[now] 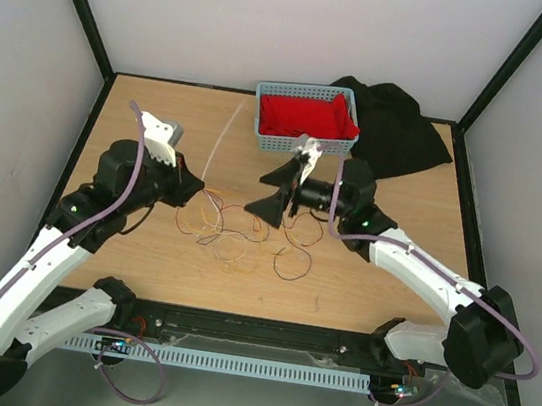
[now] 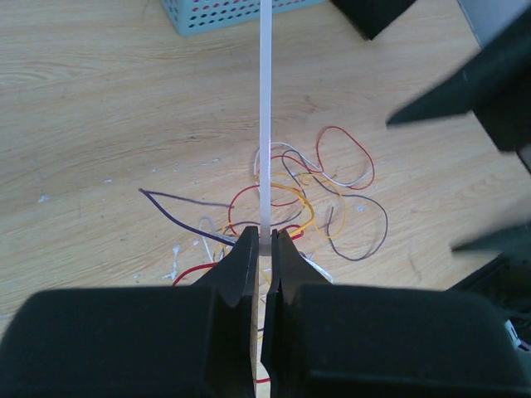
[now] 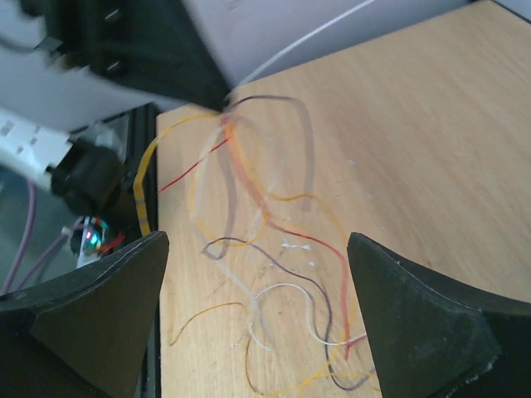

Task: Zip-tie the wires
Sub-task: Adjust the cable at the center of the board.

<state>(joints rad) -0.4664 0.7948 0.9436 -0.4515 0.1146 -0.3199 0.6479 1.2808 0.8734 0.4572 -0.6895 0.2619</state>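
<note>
The wires [image 1: 238, 234] hang in a loose curly tangle of red, yellow, dark and white strands from my left gripper. My left gripper [image 1: 195, 188] is shut on the near end of the zip tie [image 1: 218, 147], a thin whitish strip running away toward the back. In the left wrist view the zip tie [image 2: 265, 124] rises straight from the left gripper [image 2: 265, 242], passing above the wires [image 2: 319, 195]. My right gripper [image 1: 277, 194] stands open over the tangle. The right gripper [image 3: 257, 240] has the wires [image 3: 290, 249] below its gap, holding nothing; some strands look blurred.
A blue basket [image 1: 265, 140] holding red cloth sits at the back centre. A black cloth [image 1: 402, 131] lies to its right. Enclosure walls and black posts border the table on three sides. The arm bases and a cable rail run along the near edge.
</note>
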